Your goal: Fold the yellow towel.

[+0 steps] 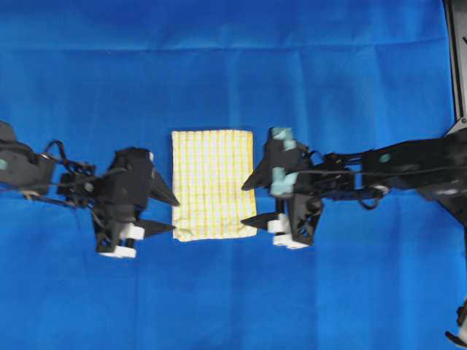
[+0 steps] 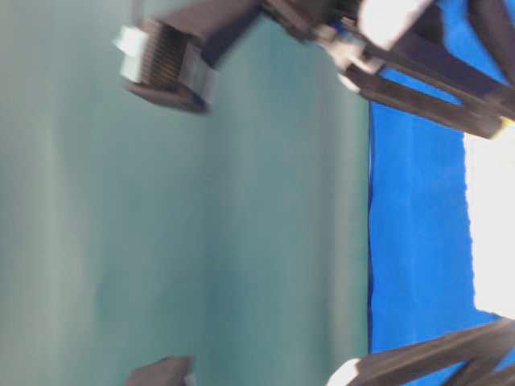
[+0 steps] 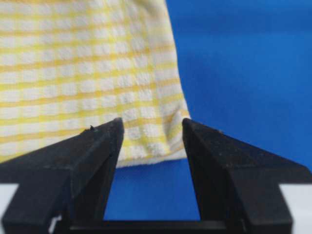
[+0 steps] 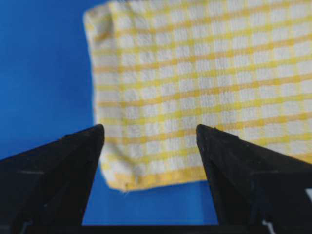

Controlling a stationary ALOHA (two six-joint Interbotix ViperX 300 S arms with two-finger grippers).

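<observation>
From overhead, the yellow towel (image 1: 212,184) lies as a neat folded rectangle in the middle of the blue cloth (image 1: 219,65) that covers the tabletop. The left pincer (image 1: 166,214) sits just beside its left edge and the right pincer (image 1: 252,202) just beside its right edge; both stand with jaws apart and hold nothing.

The table-level view is blurred and mostly filled by a plain greenish surface; only dark arm parts, the blue cloth on the right and a bright strip of the towel at the right edge show.

The left wrist view shows the towel's lower corner (image 3: 161,141) lying flat beyond the parted, empty jaws.

The right wrist view shows wide jaws, with a towel corner (image 4: 122,180) lying between and beyond them.

The risk from here is probably snagging: a jaw tip so near the edge could catch the hem as it moves and drag the fold open or skew the towel.
</observation>
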